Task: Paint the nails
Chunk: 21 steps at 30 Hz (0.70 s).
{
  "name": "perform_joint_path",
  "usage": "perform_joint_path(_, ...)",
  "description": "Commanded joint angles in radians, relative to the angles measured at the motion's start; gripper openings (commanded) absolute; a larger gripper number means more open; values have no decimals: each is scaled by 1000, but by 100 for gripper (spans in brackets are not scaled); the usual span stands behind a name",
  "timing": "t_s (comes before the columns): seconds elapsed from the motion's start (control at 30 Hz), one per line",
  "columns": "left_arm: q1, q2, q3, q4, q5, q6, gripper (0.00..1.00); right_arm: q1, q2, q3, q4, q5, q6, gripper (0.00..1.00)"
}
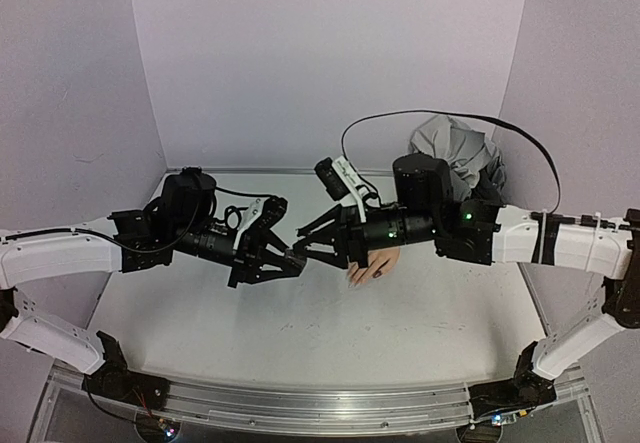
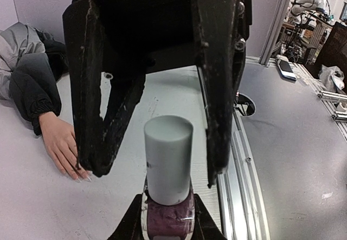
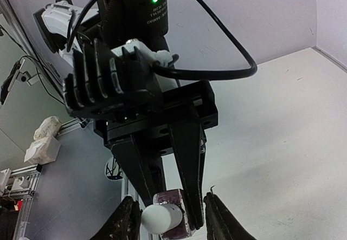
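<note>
The peach mannequin hand [image 1: 375, 266] lies palm down mid-table, partly under my right arm. In the left wrist view the hand [image 2: 60, 142] shows small pale nails [image 2: 81, 176] at its fingertips. My left gripper [image 2: 168, 221] is shut on a small maroon bottle [image 2: 167, 218] with a white cap [image 2: 168, 159]. My right gripper [image 3: 171, 210] faces it, open, with a finger on each side of the cap [image 3: 160, 219] and a gap on both sides. From above, the left gripper [image 1: 288, 261] and right gripper [image 1: 306, 247] meet tip to tip left of the hand.
A dark sleeve and crumpled grey cloth [image 1: 455, 148] lie at the back right, behind the hand. A black cable [image 1: 440, 115] loops over the right arm. Purple walls close the back and sides. The table's metal rail [image 1: 300, 403] runs along the near edge.
</note>
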Motion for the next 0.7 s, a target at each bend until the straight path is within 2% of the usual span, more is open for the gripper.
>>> perform_joint_path(0.0, 3, -10, 53, 48, 30, -11, 0, 0, 20, 67, 56, -56, -18, 38)
perform_joint_path(0.07, 3, -11, 52, 48, 28, -11, 0, 0, 35, 79, 57, -68, -16, 26)
perform_joint_path(0.13, 3, -15, 53, 48, 13, -10, 0, 0, 48, 90, 55, -76, -7, 4)
perform_joint_path(0.17, 2, -18, 52, 48, -2, -10, 0, 0, 56, 93, 56, -77, -3, 0)
perform_joint_path(0.23, 2, -23, 51, 48, -66, -10, 0, -1, 73, 100, 56, -78, 12, 0)
perform_joint_path(0.27, 2, -26, 48, 48, -143, -15, 0, 0, 82, 103, 57, -64, 28, 0)
perform_joint_path(0.33, 3, -31, 42, 48, -272, -14, 0, 0, 102, 111, 46, 41, 75, 0)
perform_joint_path(0.4, 3, -40, 36, 48, -400, -5, 0, 13, 99, 102, 39, 237, 146, 0)
perform_joint_path(0.47, 2, -49, 29, 48, -516, -1, 0, 66, 122, 133, 14, 557, 221, 0)
perform_joint_path(0.53, 2, -48, 28, 47, -609, 6, 0, 122, 161, 187, -52, 775, 332, 0)
perform_joint_path(0.57, 2, -48, 27, 48, -642, 9, 0, 151, 176, 201, -67, 840, 395, 0)
perform_joint_path(0.67, 3, -51, 23, 48, -663, 15, 0, 183, 215, 239, -81, 906, 493, 0)
